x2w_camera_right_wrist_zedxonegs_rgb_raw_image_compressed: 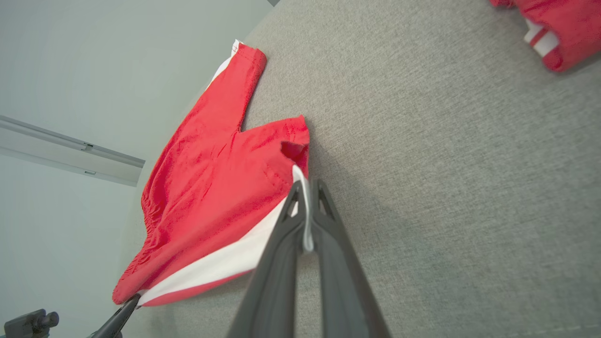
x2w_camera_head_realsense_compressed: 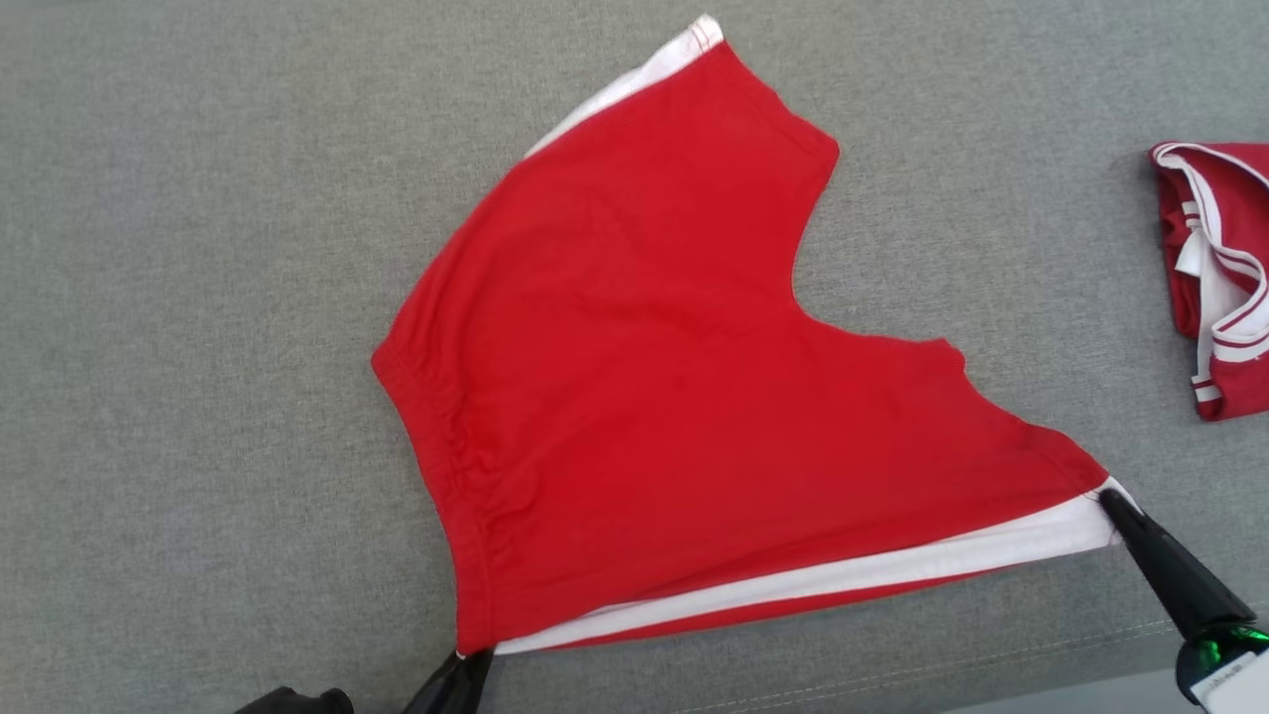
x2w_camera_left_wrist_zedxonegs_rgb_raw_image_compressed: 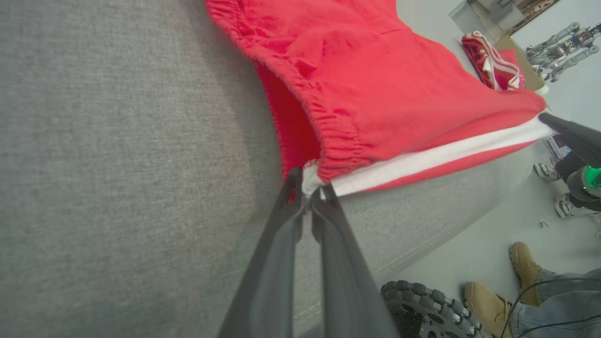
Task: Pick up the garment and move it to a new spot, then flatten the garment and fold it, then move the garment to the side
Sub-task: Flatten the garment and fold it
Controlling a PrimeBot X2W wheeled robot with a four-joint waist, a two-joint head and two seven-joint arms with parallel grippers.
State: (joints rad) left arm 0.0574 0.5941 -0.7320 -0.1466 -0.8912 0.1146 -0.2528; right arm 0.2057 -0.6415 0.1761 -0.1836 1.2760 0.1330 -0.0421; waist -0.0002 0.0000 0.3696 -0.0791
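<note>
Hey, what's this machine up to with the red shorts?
A two-armed robot is handling red shorts with a white side stripe, spread on a grey fabric surface. Its left hand pinches the waistband corner and its right hand the leg-hem corner, both on the near striped edge. That edge looks slightly lifted. Another red and white garment lies bundled off to the right.

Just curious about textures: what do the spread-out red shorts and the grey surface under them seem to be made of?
The red shorts look like soft, matte knit cloth, perhaps cotton: they drape limply and pucker at the gathered waistband. The grey surface looks like coarse woven upholstery fabric, matte and flecked, with a stitched seam near its edge.
</note>
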